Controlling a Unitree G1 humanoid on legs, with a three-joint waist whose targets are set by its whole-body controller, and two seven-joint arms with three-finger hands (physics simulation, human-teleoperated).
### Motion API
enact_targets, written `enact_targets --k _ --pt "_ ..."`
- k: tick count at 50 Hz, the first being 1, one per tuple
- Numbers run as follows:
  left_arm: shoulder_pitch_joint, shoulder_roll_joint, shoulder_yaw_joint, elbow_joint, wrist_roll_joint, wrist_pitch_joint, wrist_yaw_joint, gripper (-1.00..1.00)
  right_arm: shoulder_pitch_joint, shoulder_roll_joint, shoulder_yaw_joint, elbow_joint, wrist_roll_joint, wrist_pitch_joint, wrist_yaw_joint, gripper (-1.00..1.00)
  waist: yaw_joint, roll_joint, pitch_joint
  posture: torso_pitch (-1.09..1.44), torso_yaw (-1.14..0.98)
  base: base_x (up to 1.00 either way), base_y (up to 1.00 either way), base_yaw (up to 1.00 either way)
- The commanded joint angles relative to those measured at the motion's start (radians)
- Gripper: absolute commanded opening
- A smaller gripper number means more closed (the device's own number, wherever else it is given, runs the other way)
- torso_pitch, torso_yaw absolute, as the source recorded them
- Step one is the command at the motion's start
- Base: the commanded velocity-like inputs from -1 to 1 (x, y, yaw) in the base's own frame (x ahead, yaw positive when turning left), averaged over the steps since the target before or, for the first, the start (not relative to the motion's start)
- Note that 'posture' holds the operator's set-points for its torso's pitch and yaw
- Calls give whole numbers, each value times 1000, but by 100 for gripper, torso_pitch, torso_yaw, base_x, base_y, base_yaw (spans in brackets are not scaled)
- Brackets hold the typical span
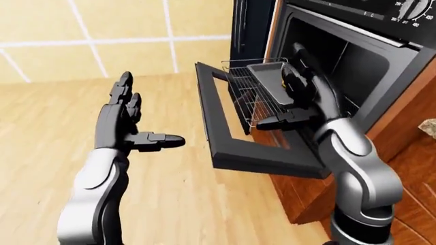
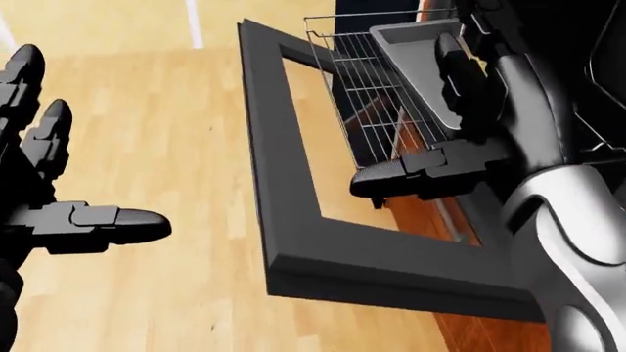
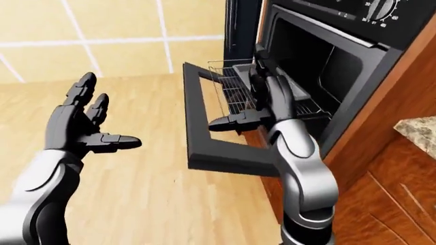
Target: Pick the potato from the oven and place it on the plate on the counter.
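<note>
The oven (image 1: 354, 56) stands open at the right of the left-eye view, with its door (image 1: 231, 148) swung down. A wire rack (image 1: 249, 97) is pulled out over the door and carries a grey tray (image 2: 416, 51). My right hand (image 1: 290, 94) is open and lies over the tray, fingers pointing up and away across the front of the oven and thumb out to the left. A small tan sliver shows beside its fingers; I cannot tell whether it is the potato. My left hand (image 1: 146, 115) is open and empty, held over the floor left of the door. No plate is in view.
A speckled counter corner (image 3: 419, 133) shows at the right edge above wooden cabinets (image 3: 382, 194). The wood floor (image 1: 177, 194) spreads to the left, with a tiled wall (image 1: 102, 35) behind. The lowered door juts out between my hands.
</note>
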Motion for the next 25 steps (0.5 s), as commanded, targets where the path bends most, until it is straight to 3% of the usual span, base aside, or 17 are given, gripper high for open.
enact_targets --k 1,3,4,5,6,7,8,10,13,15,16,17,18,19,20,25 --pt "-31 12 1 -17 -1 -39 -3 100 -26 -2 -2 -28 5 -29 5 100 0 16 -5 0 0 39 -63 0" --pt "-30 12 -4 -18 4 -38 -5 100 -25 1 4 -39 4 -22 5 100 -5 89 32 0 0 49 -84 0" --pt "-29 14 -1 -21 4 -35 -6 100 -16 -3 15 -37 -6 -34 15 100 6 137 21 0 0 50 -84 0" --pt "-24 14 0 -21 7 -39 -8 100 -13 -1 14 -35 -10 -37 20 100 20 138 54 0 0 48 -84 0" --pt "-24 13 -1 -27 8 -33 -7 100 -10 2 16 -33 -14 -42 23 100 12 110 33 0 0 50 -84 0" --pt "-25 12 0 -36 8 -24 -6 100 -10 4 21 -41 -20 -37 26 100 16 117 -1 0 0 49 -84 0" --pt "-20 10 1 -36 8 -28 -8 100 -9 0 36 -43 -37 -44 37 100 19 121 -18 0 0 49 -84 0" --pt "-18 8 1 -34 10 -31 -9 100 -13 12 36 -61 -43 -26 45 100 23 123 -26 0 0 50 -84 0" --pt "-14 7 3 -37 10 -33 -10 100 -14 15 37 -67 -57 -24 58 100 44 100 -25 0 0 50 -73 0" --pt "-9 5 -3 -20 17 -50 -13 100 -17 24 46 -61 -68 -34 66 100 58 26 -33 0 0 50 -45 0" --pt "-14 8 1 -25 15 -41 -14 100 -16 30 56 -71 -74 -29 68 100 46 -34 -50 0 0 50 -37 0" --pt "-15 10 5 -25 14 -40 -16 100 -16 36 57 -72 -76 -30 72 100 31 -11 -22 0 0 32 0 0" --pt "-16 13 10 -31 12 -34 -17 100 -15 38 59 -69 -81 -36 74 100 60 -34 -12 0 0 12 0 59" --pt "-8 13 14 -21 12 -50 -21 100 -12 41 64 -79 -82 -34 82 100 43 -33 -36 0 0 11 0 100" --pt "-5 13 15 -20 12 -53 -21 100 -9 43 68 -80 -87 -37 88 100 37 -31 -39 0 0 10 0 100" --pt "-19 18 15 -32 9 -32 -20 100 -22 54 59 -84 -87 -24 88 100 28 11 -19 0 0 11 0 100"
